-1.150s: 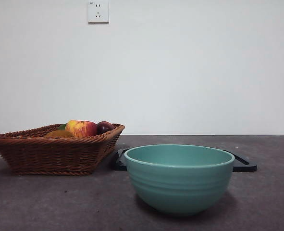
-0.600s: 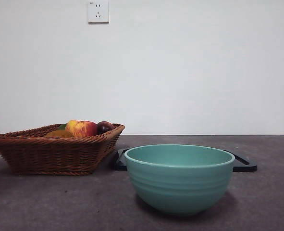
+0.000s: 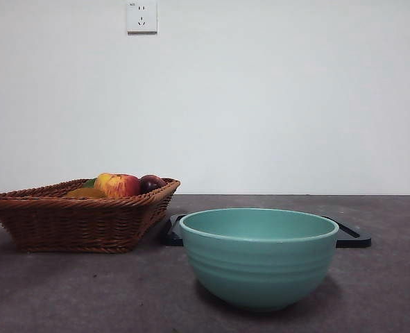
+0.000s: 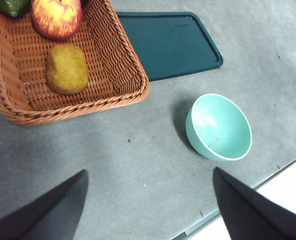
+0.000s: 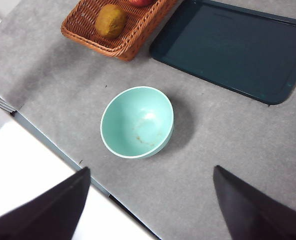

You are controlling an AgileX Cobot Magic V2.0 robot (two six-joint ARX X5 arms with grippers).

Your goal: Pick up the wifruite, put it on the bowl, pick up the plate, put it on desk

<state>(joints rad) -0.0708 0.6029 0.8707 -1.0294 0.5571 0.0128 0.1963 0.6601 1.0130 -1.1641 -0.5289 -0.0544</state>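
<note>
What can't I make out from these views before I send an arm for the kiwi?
- Front view: the wifruite is mostly hidden behind the basket wall; only its top shows above it.
- Front view: the bowl covers most of the tray.
- Front view: neither arm shows.
- Left wrist view: a green fruit and part of the basket are cut off by the picture's edge.
- Right wrist view: the apple is nearly all cut off.

The bowl (image 3: 259, 257) stands on the desk (image 3: 87, 291), below and ahead of the left end effector (image 4: 148, 200) and right end effector (image 5: 148, 200), both hanging wide open above. Behind it lies the tray (image 4: 170, 45); beside the tray sits the basket (image 4: 62, 65), holding the wifruite (image 4: 66, 69) and an apple (image 4: 56, 17).
</note>
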